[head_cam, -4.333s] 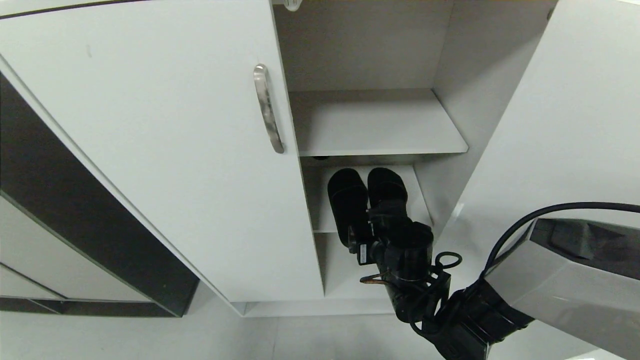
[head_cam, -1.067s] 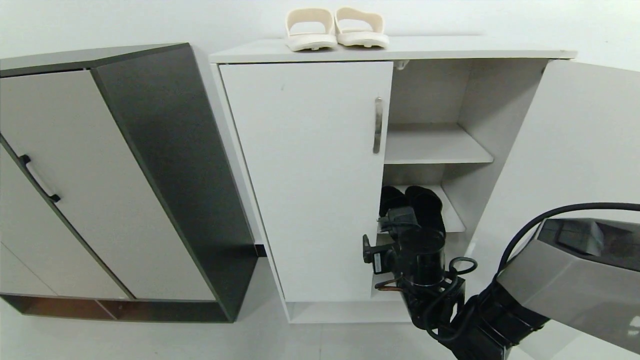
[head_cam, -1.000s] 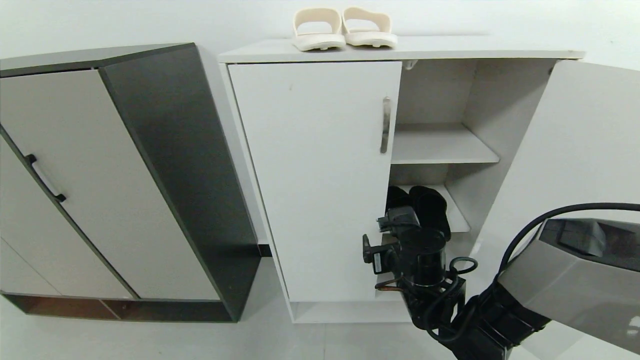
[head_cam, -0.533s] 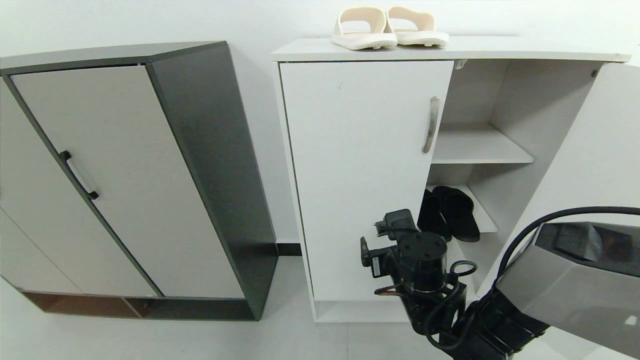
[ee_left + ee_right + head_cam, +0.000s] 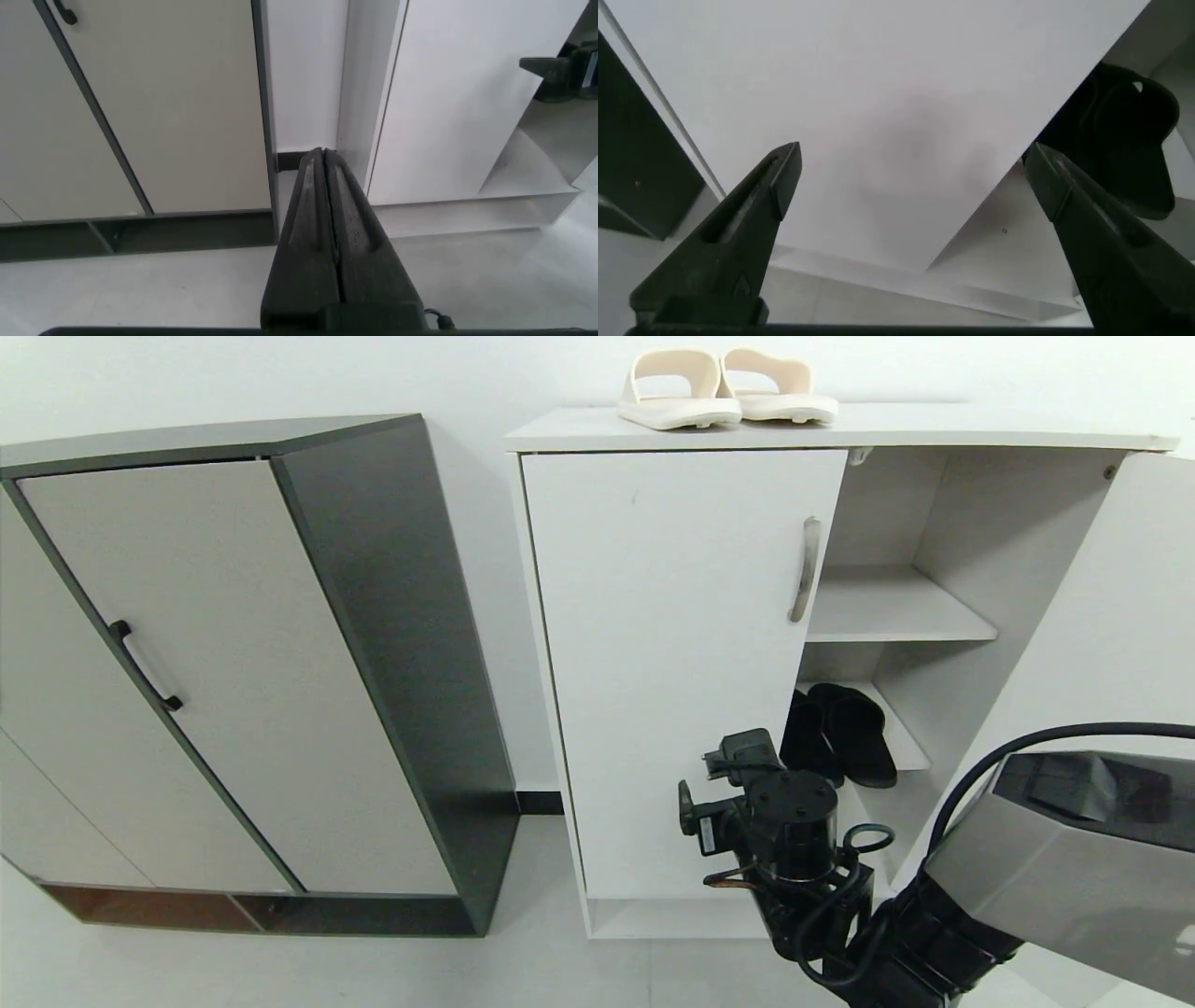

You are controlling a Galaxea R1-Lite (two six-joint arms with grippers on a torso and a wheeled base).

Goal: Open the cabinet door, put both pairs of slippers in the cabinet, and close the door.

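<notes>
- The white cabinet (image 5: 980, 427) stands against the wall with its right door (image 5: 1111, 616) swung wide and its left door (image 5: 681, 663) shut; a metal handle (image 5: 805, 569) runs upright along the shut door's inner edge.
- The open half has two shelves. The black slippers (image 5: 845, 733) lie side by side on the lower shelf (image 5: 910, 751), toes toward the back and partly hidden behind the shut door's edge. The upper shelf (image 5: 887, 611) sits above them.
- The cream slippers (image 5: 728, 387) rest as a pair on top of the cabinet, outside it, above the shut door.
- The right gripper (image 5: 913, 159) hangs low in front of the shut door, near its handle-side edge. Its fingers (image 5: 757, 224) are spread wide and hold nothing. In the right wrist view one black slipper shows beyond the door's edge, off to one side of the fingers and apart from them.
- The left gripper (image 5: 323, 159) has its fingers (image 5: 308, 233) pressed together with nothing between them. It points at the strip of wall between the white cabinet and the dark cabinet (image 5: 392, 616), near the floor and well apart from both pairs.
- The dark cabinet stands just to the left, its pale door shut, with a black handle (image 5: 145, 665).
</notes>
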